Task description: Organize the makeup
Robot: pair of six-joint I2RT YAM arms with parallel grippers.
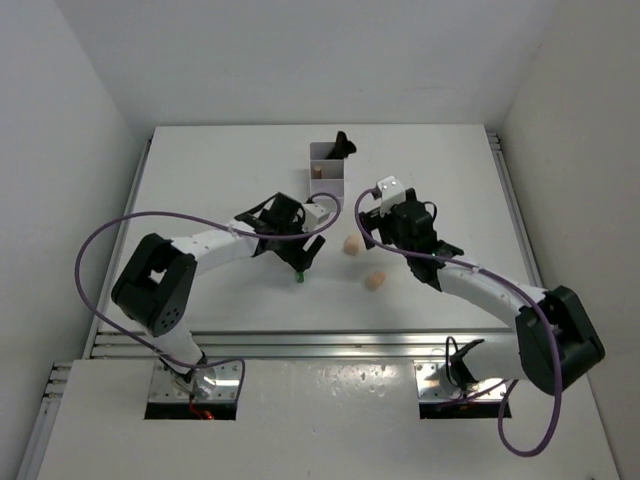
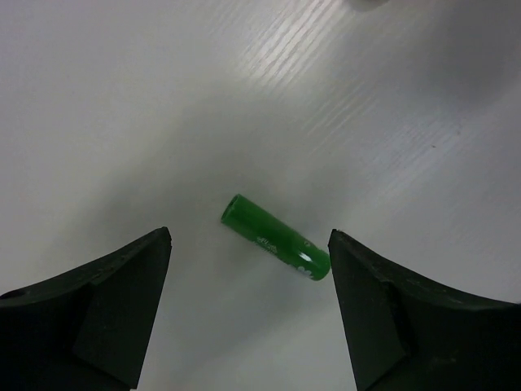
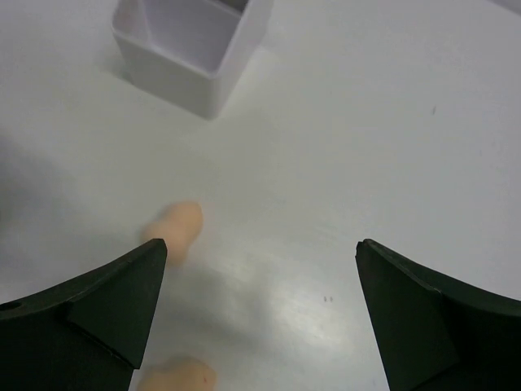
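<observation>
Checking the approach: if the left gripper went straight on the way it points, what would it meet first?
Likely the green tube lying on the table straight ahead; depth unclear.

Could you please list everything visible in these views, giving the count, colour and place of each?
table: one, white, under everything.
box: one, white, far middle of the table.
brush: one, black, sticking out of the box's far end.
small item: one, tan, inside the box, too small to identify.
tube: one, green, lying on the table left of the sponges.
sponges: two, peach, on the table nearer than the box, apart from each other.
arms: two, white and black, reaching in from the near edge.
left gripper: one, black, open over the tube.
right gripper: one, black, open beside the sponges.
</observation>
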